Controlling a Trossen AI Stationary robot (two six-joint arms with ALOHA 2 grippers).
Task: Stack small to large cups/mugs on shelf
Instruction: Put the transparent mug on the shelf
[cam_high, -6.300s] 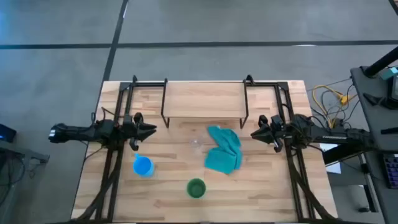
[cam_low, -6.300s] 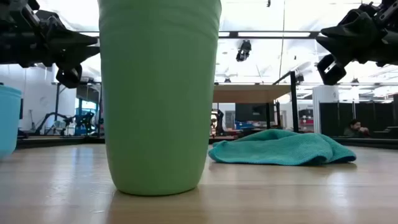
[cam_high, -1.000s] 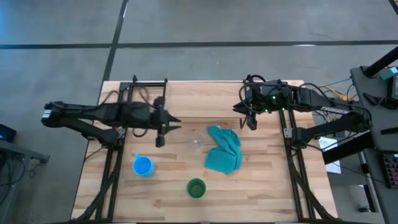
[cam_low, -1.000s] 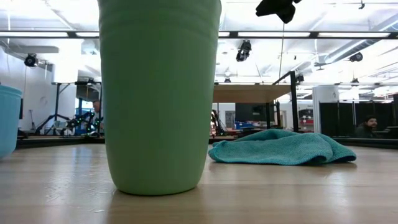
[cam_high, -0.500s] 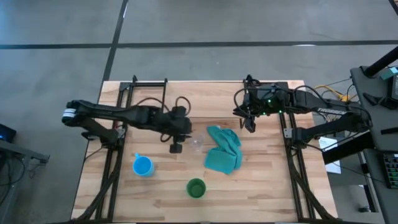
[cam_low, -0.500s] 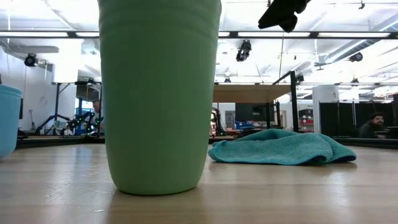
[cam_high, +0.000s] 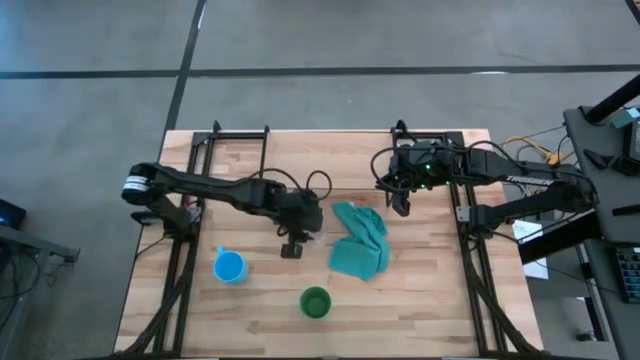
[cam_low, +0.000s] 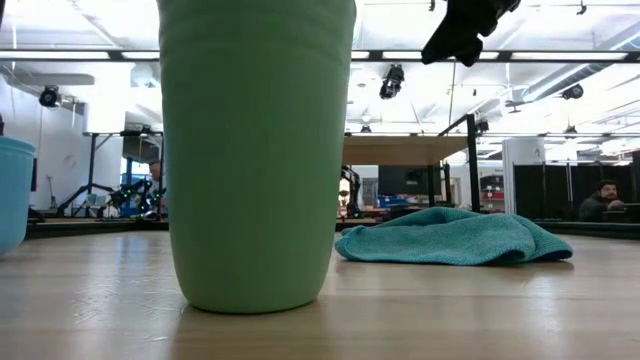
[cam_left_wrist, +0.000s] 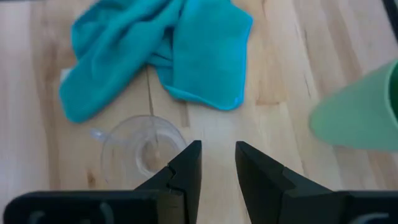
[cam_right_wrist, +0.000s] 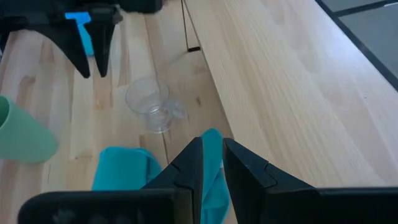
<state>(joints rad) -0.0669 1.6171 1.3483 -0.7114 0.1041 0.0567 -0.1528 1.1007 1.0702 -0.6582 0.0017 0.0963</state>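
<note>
The clear glass cup (cam_left_wrist: 140, 152) (cam_right_wrist: 148, 99) stands upright on the table, just left of the teal cloth (cam_high: 360, 240). My left gripper (cam_high: 291, 249) (cam_left_wrist: 217, 158) hovers beside it on its near-left side, pointing steeply down, open by a narrow gap and touching nothing. The blue mug (cam_high: 229, 267) stands near the left side and the green cup (cam_high: 316, 302) (cam_low: 257, 150) near the front edge, both upright. The shelf (cam_high: 330, 160) stands at the far edge. My right gripper (cam_high: 400, 203) (cam_right_wrist: 212, 155) hangs high by the shelf's right end, narrowly open and holding nothing.
The teal cloth (cam_low: 450, 238) lies crumpled between the glass cup and the right arm. The shelf's black legs (cam_high: 265, 190) reach the table behind the glass. Black frame rails (cam_high: 180, 270) run along both table sides. People sit in the room beyond the table.
My left arm has swung toward the table's right and near edge, from in front of the shelf's left leg to just beside the glass cup. The right gripper has stayed by the shelf's right end. The cups and the cloth have not moved.
</note>
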